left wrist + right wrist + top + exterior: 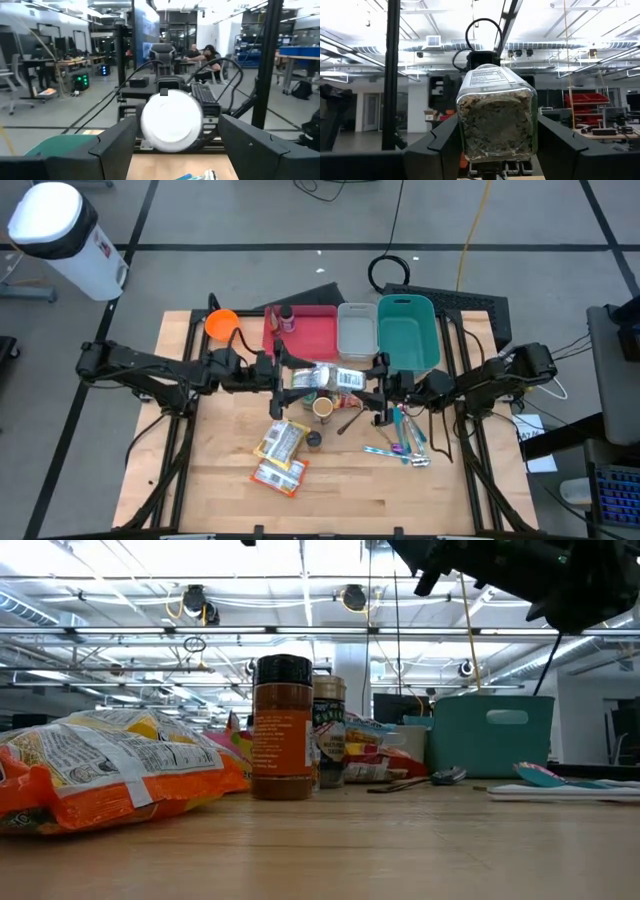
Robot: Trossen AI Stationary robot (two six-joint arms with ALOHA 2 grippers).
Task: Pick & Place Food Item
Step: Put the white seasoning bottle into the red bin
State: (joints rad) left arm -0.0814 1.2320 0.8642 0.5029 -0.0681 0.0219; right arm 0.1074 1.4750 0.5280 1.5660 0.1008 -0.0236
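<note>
Only my right pincer grips the jar above the table

My left pincer (285,375) is open around the jar (330,377) at its white lid (171,121), seen from the left wrist; my right pincer (378,387) clamps its glass base (496,125). From above, the jar lies level between them, over the table (210,480).

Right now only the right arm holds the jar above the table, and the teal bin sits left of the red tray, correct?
Not quite: in the high view the teal bin sits right of the red tray, with a grey bin between. Only the right gripper does hold the jar.
</note>
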